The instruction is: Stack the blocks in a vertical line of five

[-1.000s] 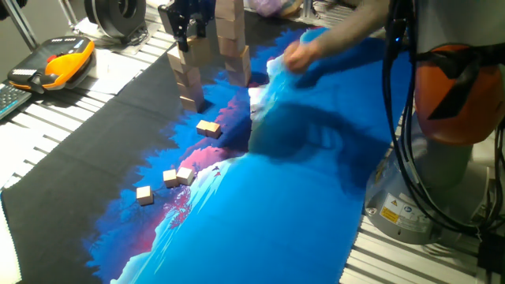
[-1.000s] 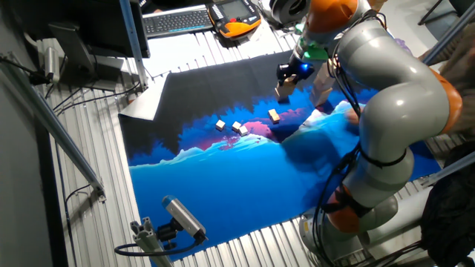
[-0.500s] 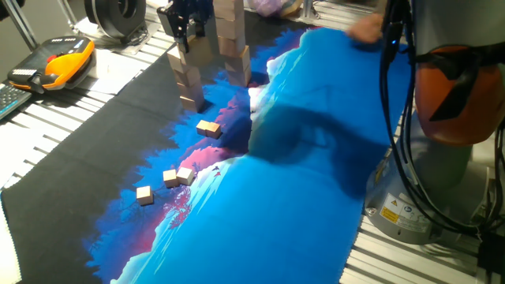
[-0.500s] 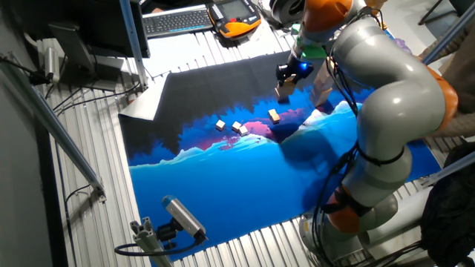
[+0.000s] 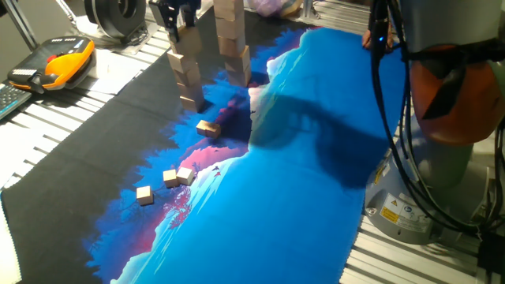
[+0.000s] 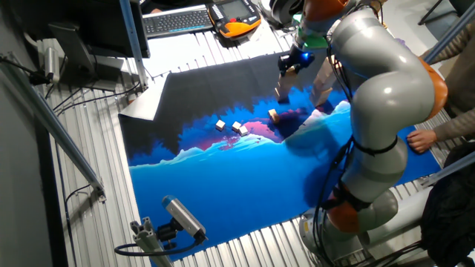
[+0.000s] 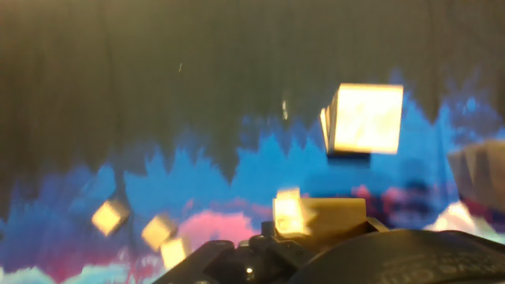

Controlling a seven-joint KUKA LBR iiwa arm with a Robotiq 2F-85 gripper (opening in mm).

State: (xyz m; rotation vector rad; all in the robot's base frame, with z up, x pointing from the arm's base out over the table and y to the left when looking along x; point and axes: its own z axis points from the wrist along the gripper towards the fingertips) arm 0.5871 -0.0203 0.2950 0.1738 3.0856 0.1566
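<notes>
Nearby, gripper (image 5: 175, 17) above block stack (image 5: 186, 72), grip state unclear, second stack (image 5: 233, 43) beside, loose blocks (image 5: 177, 177) scattered

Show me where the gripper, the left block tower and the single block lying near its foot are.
gripper (image 5: 175, 17), one fixed view, between its fingertips.
left block tower (image 5: 188, 75), one fixed view, middle blocks.
single block (image 5: 207, 128), one fixed view, top face.

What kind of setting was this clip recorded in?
Most likely a robotics lab workbench: a slatted metal table under a blue printed mat, an orange teach pendant and keyboard at the edge, and a post-mounted camera facing the wooden blocks.
</notes>
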